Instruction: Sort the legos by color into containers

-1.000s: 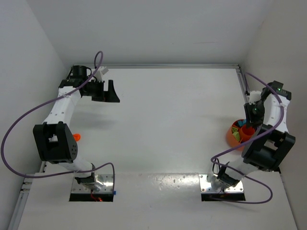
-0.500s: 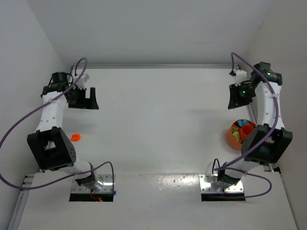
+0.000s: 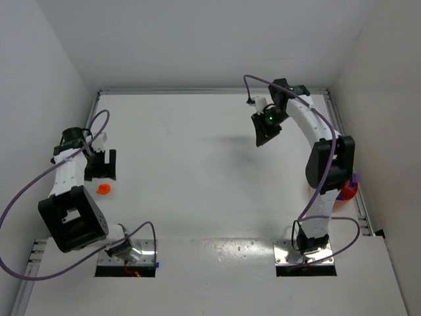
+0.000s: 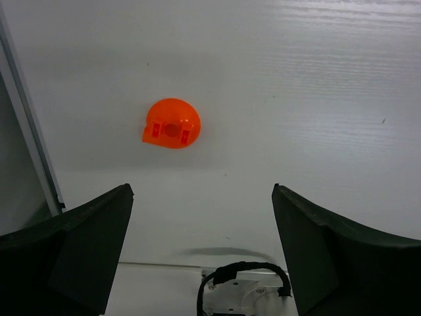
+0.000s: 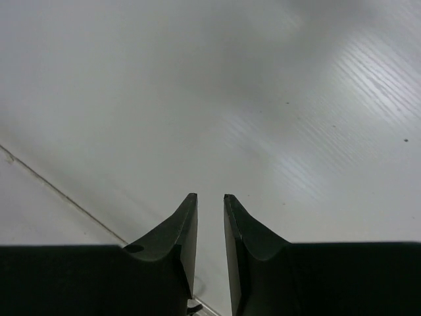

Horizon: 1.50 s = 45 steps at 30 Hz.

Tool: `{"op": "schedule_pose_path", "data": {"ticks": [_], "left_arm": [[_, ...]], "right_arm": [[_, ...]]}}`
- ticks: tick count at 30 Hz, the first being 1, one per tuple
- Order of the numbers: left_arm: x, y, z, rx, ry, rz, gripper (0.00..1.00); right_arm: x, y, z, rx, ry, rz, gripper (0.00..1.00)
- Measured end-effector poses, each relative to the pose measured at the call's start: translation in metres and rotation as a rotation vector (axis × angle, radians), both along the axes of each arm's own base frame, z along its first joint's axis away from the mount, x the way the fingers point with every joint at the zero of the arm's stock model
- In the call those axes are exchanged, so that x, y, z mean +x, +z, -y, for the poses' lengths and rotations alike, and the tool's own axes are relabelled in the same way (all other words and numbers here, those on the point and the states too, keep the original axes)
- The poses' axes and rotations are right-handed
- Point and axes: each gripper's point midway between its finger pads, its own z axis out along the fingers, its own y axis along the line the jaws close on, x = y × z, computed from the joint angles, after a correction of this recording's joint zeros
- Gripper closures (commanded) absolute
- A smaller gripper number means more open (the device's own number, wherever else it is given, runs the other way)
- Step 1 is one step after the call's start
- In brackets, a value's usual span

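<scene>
A small rounded orange brick [image 3: 103, 189] lies on the white table at the left; in the left wrist view the orange brick [image 4: 172, 123] sits ahead of the fingers. My left gripper [image 3: 100, 172] is open wide and empty just above it, as the left wrist view [image 4: 200, 189] also shows. My right gripper [image 3: 260, 139] hangs over the far middle of the table; in its wrist view [image 5: 210, 196] the jaws stand almost together with nothing between them. The orange bowl [image 3: 349, 191] is mostly hidden behind the right arm at the right edge.
A metal rail [image 3: 97, 105] runs along the table's left edge, close to the left gripper. The enclosure's white walls stand on the left, back and right. A purple cable [image 3: 39, 172] loops from the left arm. The arm base plates [image 3: 127, 258] lie at the near edge.
My left gripper has swung from the far left corner toward the near side, over the orange brick. My right arm has left the bowl and swung far left toward the back middle.
</scene>
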Motion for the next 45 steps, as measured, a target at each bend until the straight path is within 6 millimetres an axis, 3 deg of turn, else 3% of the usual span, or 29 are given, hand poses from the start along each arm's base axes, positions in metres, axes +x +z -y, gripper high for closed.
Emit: {"op": "schedule_pose_path", "data": {"ticks": [5, 11, 19, 28, 32, 38, 45], "left_arm": [[-0.007, -0.015, -0.013, 0.003, -0.026, -0.026, 0.00], [-0.016, -0.048, -0.031, -0.058, -0.061, -0.101, 0.00], [-0.017, -0.080, -0.027, -0.167, -0.122, -0.152, 0.11], [0.000, -0.081, -0.033, -0.139, -0.158, -0.107, 0.13], [0.006, -0.084, -0.032, -0.129, -0.172, -0.101, 0.19], [0.007, -0.087, -0.033, -0.120, -0.176, -0.112, 0.21], [0.001, -0.089, -0.035, -0.083, -0.173, -0.112, 0.33]], "right_arm": [[-0.012, -0.009, -0.022, -0.012, 0.072, -0.026, 0.73], [-0.024, -0.019, -0.017, -0.045, 0.098, -0.066, 0.73], [-0.031, -0.030, -0.007, -0.104, 0.113, -0.083, 0.73], [-0.034, -0.034, -0.005, -0.129, 0.123, -0.091, 0.73], [-0.034, -0.034, -0.003, -0.137, 0.122, -0.089, 0.73], [-0.037, -0.037, -0.001, -0.146, 0.122, -0.101, 0.73], [-0.037, -0.037, -0.001, -0.148, 0.121, -0.100, 0.73]]}}
